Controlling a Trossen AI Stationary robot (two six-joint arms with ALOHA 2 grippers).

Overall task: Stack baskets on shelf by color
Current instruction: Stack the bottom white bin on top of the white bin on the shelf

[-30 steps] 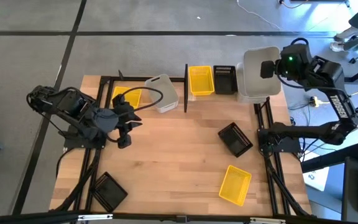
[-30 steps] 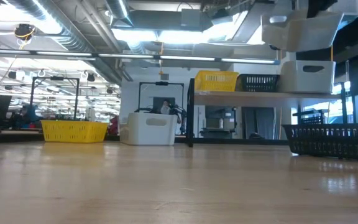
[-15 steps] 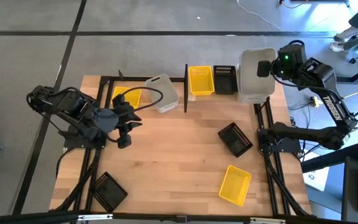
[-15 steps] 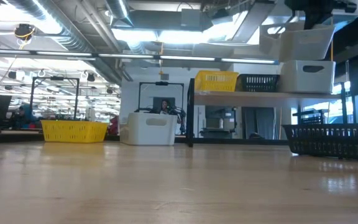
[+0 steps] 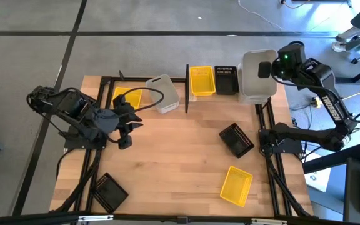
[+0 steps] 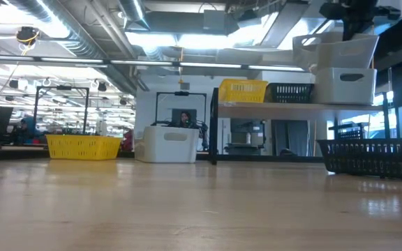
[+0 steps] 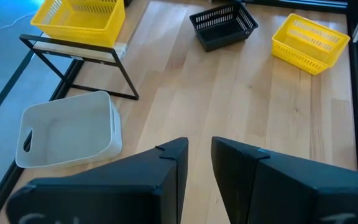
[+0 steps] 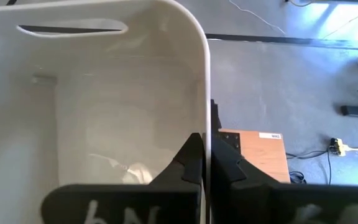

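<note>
With the wall of a translucent whitish-grey plastic bin [image 6: 337, 50] pinched in the clenched right gripper [image 8: 205, 163] just above a matching bin [image 6: 343, 85] on the light wood shelf [image 6: 306, 106], a tilted release could leave it jammed askew or toppled off the shelf end.

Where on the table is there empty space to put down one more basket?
The widest bare wood lies mid-table, between the left tool and the black basket. Another free strip runs along the near edge, between the corner black basket and the yellow basket. The shelf at the back is crowded.
</note>
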